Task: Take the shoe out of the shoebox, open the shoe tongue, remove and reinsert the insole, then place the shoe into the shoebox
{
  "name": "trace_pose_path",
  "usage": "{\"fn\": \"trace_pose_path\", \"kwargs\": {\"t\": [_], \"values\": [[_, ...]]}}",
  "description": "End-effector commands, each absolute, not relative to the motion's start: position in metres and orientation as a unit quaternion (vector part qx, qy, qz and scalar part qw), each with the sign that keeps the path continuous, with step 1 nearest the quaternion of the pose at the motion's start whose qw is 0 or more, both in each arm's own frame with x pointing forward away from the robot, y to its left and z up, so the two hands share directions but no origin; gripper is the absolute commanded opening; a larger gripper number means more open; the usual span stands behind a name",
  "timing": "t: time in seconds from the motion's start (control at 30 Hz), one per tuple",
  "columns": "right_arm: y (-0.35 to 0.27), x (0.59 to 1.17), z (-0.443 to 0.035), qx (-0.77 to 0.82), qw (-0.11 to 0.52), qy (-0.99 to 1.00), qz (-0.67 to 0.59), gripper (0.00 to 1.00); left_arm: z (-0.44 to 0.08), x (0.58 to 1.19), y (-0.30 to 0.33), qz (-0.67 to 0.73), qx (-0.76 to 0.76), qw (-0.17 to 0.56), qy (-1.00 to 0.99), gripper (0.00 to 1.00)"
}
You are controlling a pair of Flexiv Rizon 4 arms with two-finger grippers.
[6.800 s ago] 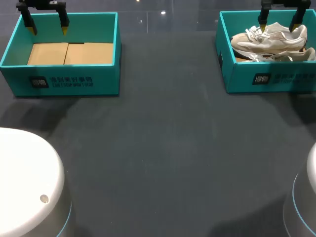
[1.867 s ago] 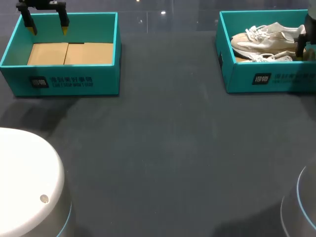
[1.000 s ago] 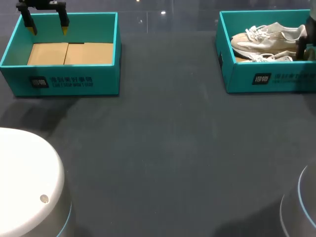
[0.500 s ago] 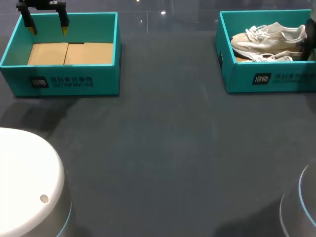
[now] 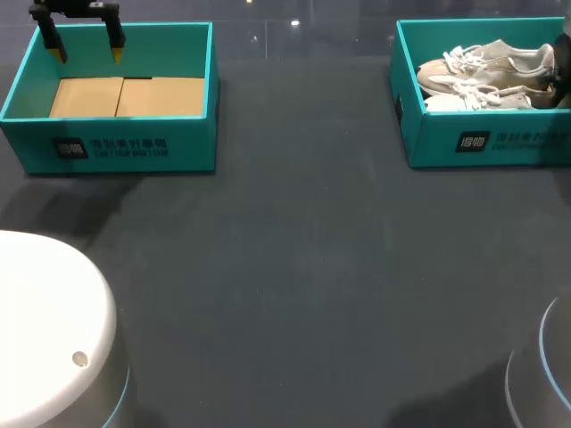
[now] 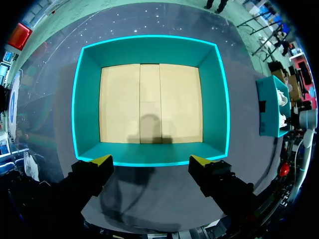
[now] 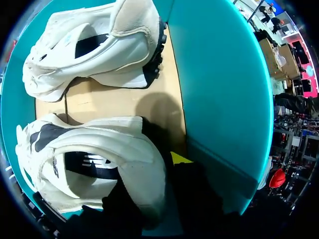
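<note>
The right gripper (image 7: 154,174) clamped the heel of a white sneaker (image 7: 99,149) inside the teal shoebox (image 5: 482,147), beside a second sneaker (image 7: 94,50); the left gripper (image 6: 150,160) hung spread above an empty shoebox (image 6: 149,51).

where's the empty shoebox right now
In the head view the empty shoebox sits at the far left of the table, under the open left pincer; the other shoebox, holding the shoes, is at far right.

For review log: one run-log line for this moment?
left gripper open above empty shoebox; right gripper shut on near shoe inside second shoebox; not lifted out
</note>
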State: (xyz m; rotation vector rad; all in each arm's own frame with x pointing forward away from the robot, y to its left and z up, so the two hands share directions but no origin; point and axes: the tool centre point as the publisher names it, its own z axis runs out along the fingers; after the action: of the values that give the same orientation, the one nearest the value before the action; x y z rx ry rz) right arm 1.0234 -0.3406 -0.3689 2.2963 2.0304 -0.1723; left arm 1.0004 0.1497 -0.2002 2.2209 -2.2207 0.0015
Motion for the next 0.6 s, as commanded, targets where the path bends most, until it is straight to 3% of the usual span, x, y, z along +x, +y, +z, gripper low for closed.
{"fn": "trace_pose_path", "kwargs": {"t": [0.03, 0.6], "values": [[-0.339, 1.019, -0.359, 0.748, 0.040, 0.660, -0.051, 0.00, -0.200, 1.000, 0.150, 0.000, 0.707, 0.000, -0.707, 1.00], [-0.339, 1.014, -0.311, 0.752, 0.062, 0.656, -0.023, 0.00, -0.200, 1.000, 0.150, 0.000, 0.707, 0.000, -0.707, 1.00]]}}
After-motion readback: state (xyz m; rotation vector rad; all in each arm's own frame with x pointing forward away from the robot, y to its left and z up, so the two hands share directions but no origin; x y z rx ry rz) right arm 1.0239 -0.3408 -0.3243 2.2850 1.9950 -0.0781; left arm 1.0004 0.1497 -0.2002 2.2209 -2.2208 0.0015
